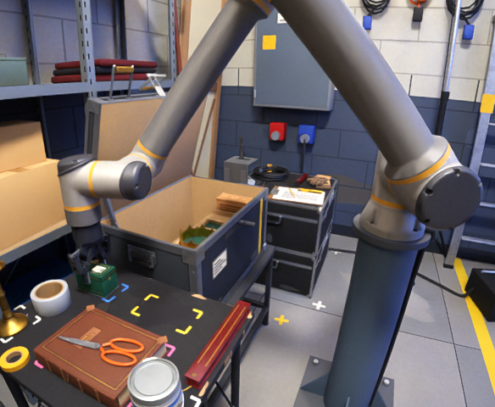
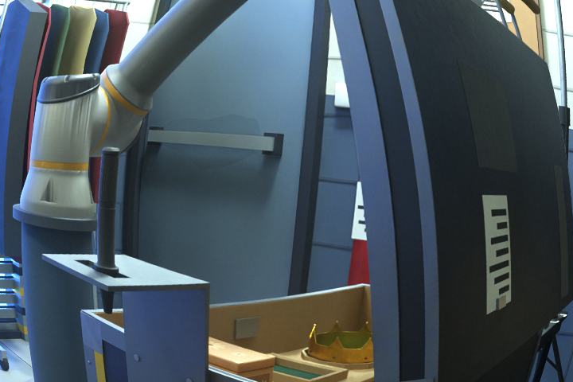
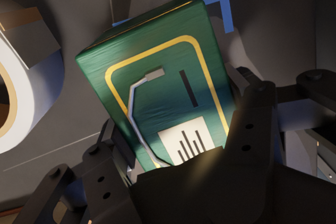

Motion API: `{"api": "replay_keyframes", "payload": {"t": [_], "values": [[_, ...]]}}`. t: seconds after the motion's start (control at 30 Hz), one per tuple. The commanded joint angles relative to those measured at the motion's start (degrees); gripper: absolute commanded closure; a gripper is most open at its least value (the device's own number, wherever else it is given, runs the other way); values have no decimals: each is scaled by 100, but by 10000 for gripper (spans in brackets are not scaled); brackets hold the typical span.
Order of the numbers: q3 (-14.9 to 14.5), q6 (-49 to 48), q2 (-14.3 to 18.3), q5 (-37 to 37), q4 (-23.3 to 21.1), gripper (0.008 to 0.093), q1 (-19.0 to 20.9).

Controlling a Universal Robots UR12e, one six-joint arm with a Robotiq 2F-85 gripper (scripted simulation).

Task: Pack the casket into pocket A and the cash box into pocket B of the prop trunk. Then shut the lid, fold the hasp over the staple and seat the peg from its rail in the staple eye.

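Observation:
The green cash box [image 1: 98, 277] [image 3: 163, 93] sits on the black table just left of the open prop trunk [image 1: 186, 228], inside blue corner marks, and my gripper [image 1: 88, 265] [image 3: 174, 148] is closed on it from above. The box has a gold border, a white label and a slot on its lid. Inside the trunk a tan wooden casket [image 1: 232, 201] [image 2: 240, 356] rests in one pocket, beside a green-lined empty pocket [image 2: 296, 371] and a gold crown [image 2: 340, 344]. The dark peg [image 2: 107, 211] stands upright in its rail [image 2: 120, 272] at the trunk's end. The trunk's lid [image 2: 467, 180] stands open.
Behind the table stand shelves with cardboard boxes [image 1: 13, 184] and stacked flight cases [image 1: 302, 228]. On the table lie a white tape roll [image 1: 50, 297], a brass candlestick [image 1: 0, 298], a yellow tape ring [image 1: 14, 358], a brown book with orange scissors [image 1: 101, 348], a tin [image 1: 155, 384] and a red case [image 1: 219, 341].

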Motion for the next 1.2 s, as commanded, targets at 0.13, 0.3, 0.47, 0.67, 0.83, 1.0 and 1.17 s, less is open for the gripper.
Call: {"api": "replay_keyframes", "payload": {"t": [0.13,0.3,0.47,0.67,0.83,1.0,1.17], "values": [[0,0,2,0,-1,904,-1],[0,0,3,0,-1,934,-1],[1,0,0,0,2,934,-1],[-3,0,-90,0,85,934,0],[-14,0,-287,0,280,934,0],[-44,0,-563,0,581,934,0],[-103,0,-855,0,933,934,0]]}}
